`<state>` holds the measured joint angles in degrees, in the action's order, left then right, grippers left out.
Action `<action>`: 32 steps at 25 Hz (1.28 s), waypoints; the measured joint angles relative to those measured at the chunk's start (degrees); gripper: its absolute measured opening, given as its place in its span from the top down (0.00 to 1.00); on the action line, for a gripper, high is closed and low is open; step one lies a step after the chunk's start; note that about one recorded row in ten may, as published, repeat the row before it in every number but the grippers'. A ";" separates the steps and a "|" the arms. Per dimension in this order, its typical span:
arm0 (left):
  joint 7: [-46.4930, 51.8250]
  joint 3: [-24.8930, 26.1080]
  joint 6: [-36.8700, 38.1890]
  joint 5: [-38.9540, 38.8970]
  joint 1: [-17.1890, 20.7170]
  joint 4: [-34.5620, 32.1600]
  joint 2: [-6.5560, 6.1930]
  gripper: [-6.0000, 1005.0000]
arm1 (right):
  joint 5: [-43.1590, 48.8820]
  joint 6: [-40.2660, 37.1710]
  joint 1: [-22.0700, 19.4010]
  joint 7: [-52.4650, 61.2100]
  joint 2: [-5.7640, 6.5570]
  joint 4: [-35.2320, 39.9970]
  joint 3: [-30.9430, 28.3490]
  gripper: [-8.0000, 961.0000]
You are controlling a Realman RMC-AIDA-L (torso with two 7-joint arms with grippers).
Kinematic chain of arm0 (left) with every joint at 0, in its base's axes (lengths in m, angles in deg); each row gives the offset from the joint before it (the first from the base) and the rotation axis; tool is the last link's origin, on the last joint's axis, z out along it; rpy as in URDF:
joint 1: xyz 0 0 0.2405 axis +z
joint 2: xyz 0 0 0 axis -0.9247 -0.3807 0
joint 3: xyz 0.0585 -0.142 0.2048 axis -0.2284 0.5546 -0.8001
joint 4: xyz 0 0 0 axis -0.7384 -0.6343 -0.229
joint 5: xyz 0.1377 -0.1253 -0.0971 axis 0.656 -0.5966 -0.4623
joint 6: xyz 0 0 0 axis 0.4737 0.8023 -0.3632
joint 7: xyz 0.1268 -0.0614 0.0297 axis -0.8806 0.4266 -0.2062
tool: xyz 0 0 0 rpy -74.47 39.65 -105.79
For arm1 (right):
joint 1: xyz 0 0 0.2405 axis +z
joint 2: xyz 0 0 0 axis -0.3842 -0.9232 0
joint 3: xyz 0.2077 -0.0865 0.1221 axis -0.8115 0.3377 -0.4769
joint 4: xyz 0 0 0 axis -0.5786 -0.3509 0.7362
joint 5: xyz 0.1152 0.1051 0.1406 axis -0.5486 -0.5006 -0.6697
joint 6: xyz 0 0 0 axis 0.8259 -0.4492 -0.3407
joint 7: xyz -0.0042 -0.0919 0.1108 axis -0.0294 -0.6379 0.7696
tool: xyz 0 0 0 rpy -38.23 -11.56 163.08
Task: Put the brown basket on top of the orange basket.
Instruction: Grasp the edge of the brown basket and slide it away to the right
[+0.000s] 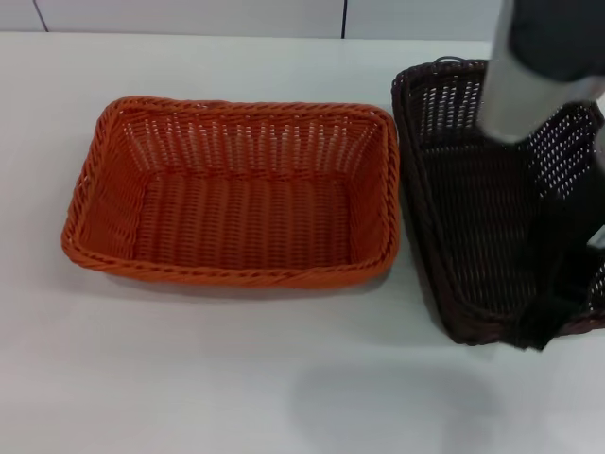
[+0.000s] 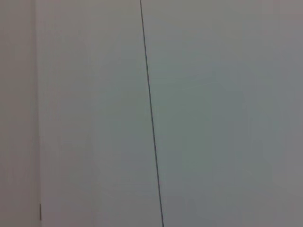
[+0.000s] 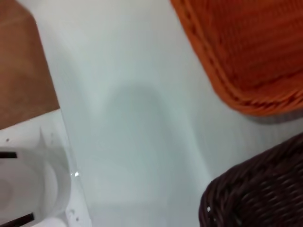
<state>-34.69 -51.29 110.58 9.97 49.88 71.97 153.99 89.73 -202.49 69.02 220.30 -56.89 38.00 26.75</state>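
Note:
The orange basket [image 1: 232,194] stands on the white table [image 1: 236,378] at the middle left, empty. The brown basket [image 1: 473,208] is to its right, turned lengthwise, close to the orange one's right rim. My right arm reaches down over it, and my right gripper [image 1: 543,326] is above the brown basket's near rim. The right wrist view shows a corner of the brown basket [image 3: 255,198] and a corner of the orange basket [image 3: 246,52] across bare table. My left gripper is out of view.
A faint shadow lies on the table in front of the baskets [image 1: 378,402]. The table's back edge meets a pale wall [image 1: 284,14]. The left wrist view shows only a plain pale surface with a thin dark line [image 2: 151,118].

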 joint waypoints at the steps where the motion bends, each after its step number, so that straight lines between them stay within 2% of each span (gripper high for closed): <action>1: 0.08 0.00 0.00 0.01 -0.01 -0.02 -0.02 0.27 | 0.32 0.75 0.10 -0.09 -0.15 -1.69 0.76 0.14; 9: -0.16 0.00 0.00 0.29 -0.01 -0.03 -0.15 0.27 | 3.32 6.72 0.18 0.10 -0.39 -10.88 6.65 0.14; 16: -0.20 -0.01 0.01 0.41 -0.01 0.03 -0.19 0.27 | 4.90 11.11 -0.46 0.28 -0.57 -14.68 9.39 0.14; 22: -0.18 -0.01 0.04 0.45 0.06 0.14 -0.23 0.27 | 6.33 14.26 0.03 -0.08 -0.59 -18.80 11.91 0.27; 30: -0.12 -0.01 0.09 0.44 0.32 0.01 -0.26 0.27 | 6.47 14.23 -0.95 -3.49 -0.59 -11.21 12.76 0.49; 32: -0.27 -0.08 0.09 0.45 0.30 0.03 -0.21 0.27 | 6.47 14.41 -1.29 -4.10 -0.59 -9.09 12.68 0.57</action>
<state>-34.95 -51.37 110.67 10.41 50.17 72.00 153.78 96.20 -188.08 67.73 216.20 -57.49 28.92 39.43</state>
